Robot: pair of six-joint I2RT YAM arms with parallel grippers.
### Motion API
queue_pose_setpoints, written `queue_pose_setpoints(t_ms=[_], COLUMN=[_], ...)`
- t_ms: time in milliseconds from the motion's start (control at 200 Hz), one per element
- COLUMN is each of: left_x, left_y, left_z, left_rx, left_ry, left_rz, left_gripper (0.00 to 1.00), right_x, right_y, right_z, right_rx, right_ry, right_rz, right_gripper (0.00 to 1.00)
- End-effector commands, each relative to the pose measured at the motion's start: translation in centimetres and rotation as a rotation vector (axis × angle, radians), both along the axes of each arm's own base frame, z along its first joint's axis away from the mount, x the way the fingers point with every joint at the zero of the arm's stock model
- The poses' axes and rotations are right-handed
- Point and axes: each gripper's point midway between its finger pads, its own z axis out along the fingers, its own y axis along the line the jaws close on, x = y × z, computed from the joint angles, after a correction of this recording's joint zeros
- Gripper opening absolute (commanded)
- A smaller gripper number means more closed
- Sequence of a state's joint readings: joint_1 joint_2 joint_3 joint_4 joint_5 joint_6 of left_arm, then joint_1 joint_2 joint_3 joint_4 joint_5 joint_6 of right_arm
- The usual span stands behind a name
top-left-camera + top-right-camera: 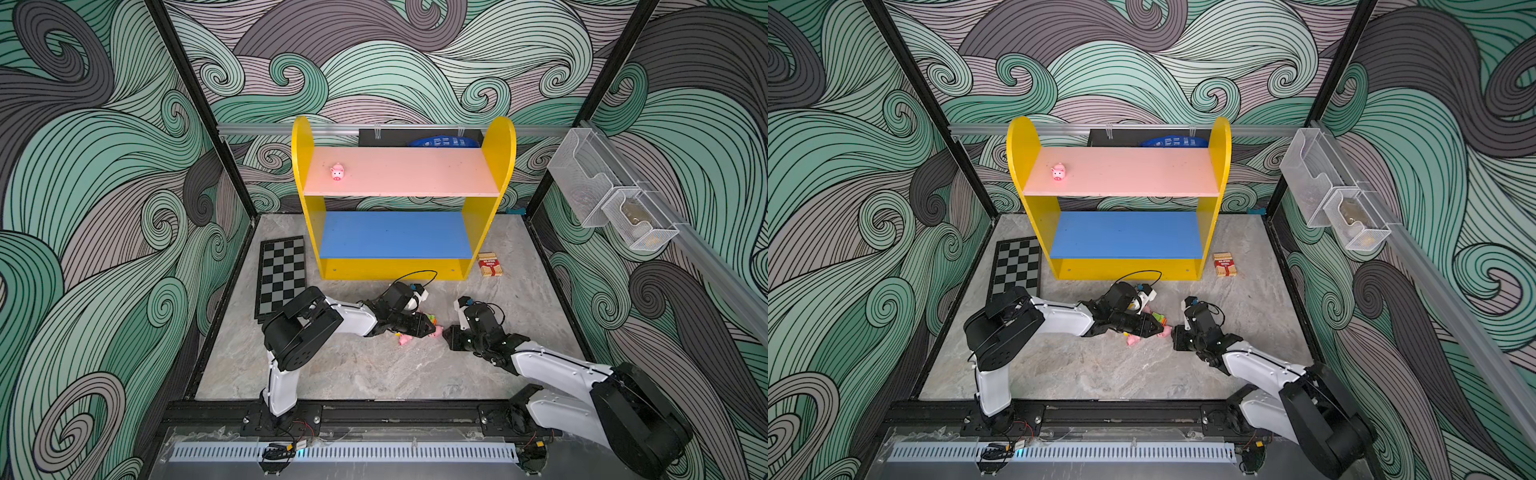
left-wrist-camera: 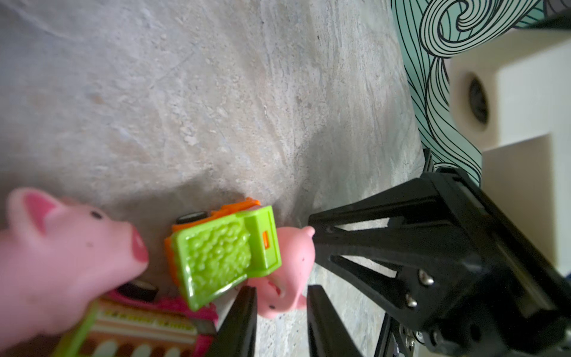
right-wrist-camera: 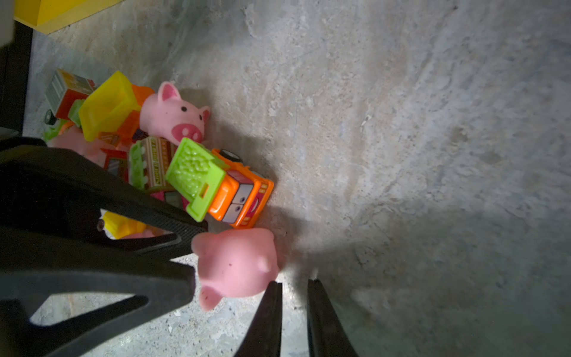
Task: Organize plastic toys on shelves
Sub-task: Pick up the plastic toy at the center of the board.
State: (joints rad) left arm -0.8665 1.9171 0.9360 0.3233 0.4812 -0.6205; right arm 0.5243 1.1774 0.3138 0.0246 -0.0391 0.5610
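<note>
While pig's [image 3: 236, 265] snout faces L tool [image 2: 281, 292], grip unclear; R tool [image 3: 294, 287] barely spread, empty.

Yellow rounded side panels on the small two-tier shelves [image 1: 498, 149], upper board pale pink, lower board blue; one glossy pink pig with a red snout [image 1: 337, 171] on the pink board; the table [image 1: 357, 374] mottled grey and beige like stone; a grey-and-black checkerboard [image 1: 281, 274]; a red-and-tan card box [image 1: 489, 264]; walls in swirling teal, mint and grey waves with black lines; an orange toy truck with a lime-green bed [image 3: 222, 182]; a translucent yellow tipper on an orange body [image 3: 108, 105]; a pink pig with dark pink ear linings and black dot eyes [image 3: 176, 116]; arms white and black; both hands matt black.
</note>
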Motion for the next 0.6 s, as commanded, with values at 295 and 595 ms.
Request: queue_pose_setpoints(t_ms=[295,595], left_x=[-2.3,-1.8], left_y=[-0.1,0.7], left_z=[0.2,2.5], left_rx=[-0.075,-0.066], left_ry=[0.049,0.011], left_rz=[-0.073,-0.050], left_gripper=[0.28,0.36], right_x=[2.8,2.8], right_y=[1.5,0.5], right_z=[1.5,1.7], right_rx=[-0.016,-0.045], right_ry=[-0.058,-0.085], right_rz=[0.022,-0.009], right_gripper=[0.19,0.28])
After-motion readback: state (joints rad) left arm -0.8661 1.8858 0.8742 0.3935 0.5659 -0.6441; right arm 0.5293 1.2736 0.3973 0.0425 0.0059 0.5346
